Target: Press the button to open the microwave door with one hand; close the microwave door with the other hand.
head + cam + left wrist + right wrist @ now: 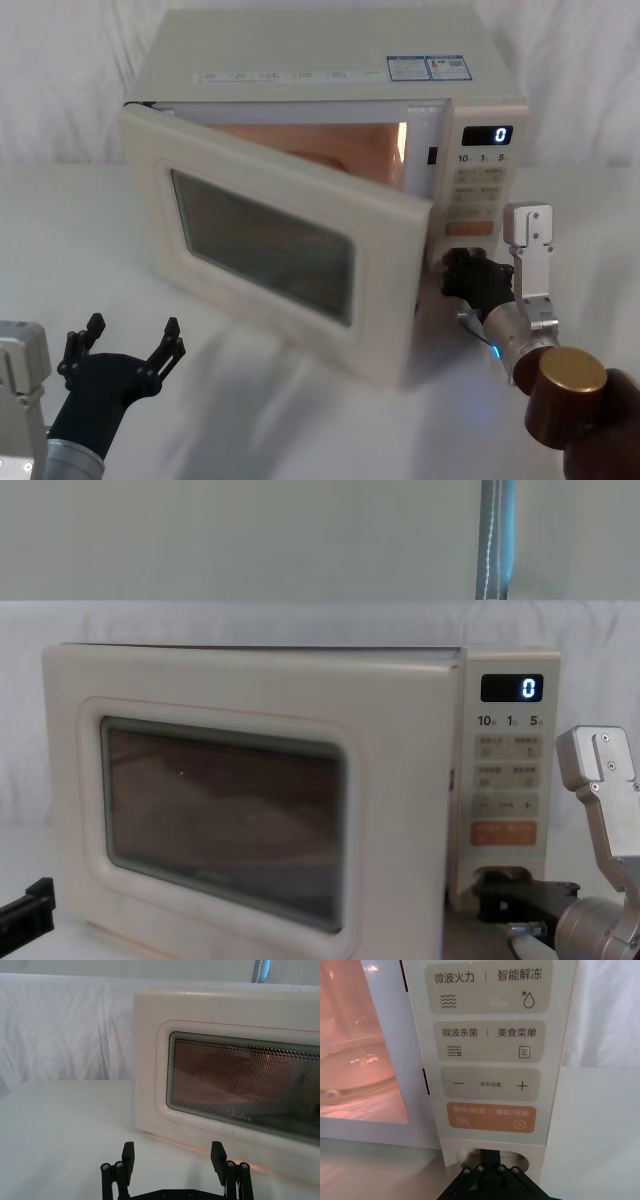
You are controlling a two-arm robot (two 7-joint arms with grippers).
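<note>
Cream microwave door (270,240) ajar; right gripper (470,275), fingers indiscernible, at button (492,1156); left gripper (122,350) spread, apart.

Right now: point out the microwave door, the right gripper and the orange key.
microwave door (260,245): head view, on its dark window.
right gripper (462,270): head view, at the fingertips by the panel's bottom.
orange key (491,1117): right wrist view, key's middle.

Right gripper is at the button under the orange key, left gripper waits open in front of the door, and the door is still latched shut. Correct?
Not quite. The microwave door is not latched: the head view shows it swung partly open, the lit cavity visible behind it. The rest holds: the right gripper is at the button under the orange key, and the left gripper waits open before the door.
</note>
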